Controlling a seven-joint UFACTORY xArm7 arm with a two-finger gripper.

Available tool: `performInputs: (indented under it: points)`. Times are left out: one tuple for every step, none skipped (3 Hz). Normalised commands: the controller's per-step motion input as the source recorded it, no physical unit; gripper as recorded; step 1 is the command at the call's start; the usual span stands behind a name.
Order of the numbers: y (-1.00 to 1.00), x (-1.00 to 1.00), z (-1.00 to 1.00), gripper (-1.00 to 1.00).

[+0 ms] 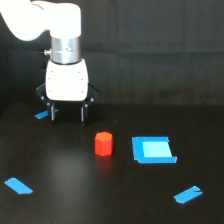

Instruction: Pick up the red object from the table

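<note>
The black worktop (60, 165) runs wide, with bare surface all round the red object (103, 143), which stands upright near the worktop's middle, untouched. The claw (68, 114) hangs toward the far edge, beyond the block and toward the exterior view's left, its two dark fingers spread apart and holding nothing. A flat blue square piece (153, 150) lies near the block on the exterior view's right, apart from it. Blue tape strips lie by the near-left corner (18, 185), near-right (188, 194) and behind the claw (42, 115). No writing is readable.
</note>
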Motion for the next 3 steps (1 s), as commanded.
performInputs:
  points:
    - [-0.81,0.98,-0.31,1.0]
    - [-0.9,0.94,-0.26,0.99]
    - [-0.82,0.77,-0.3,0.94]
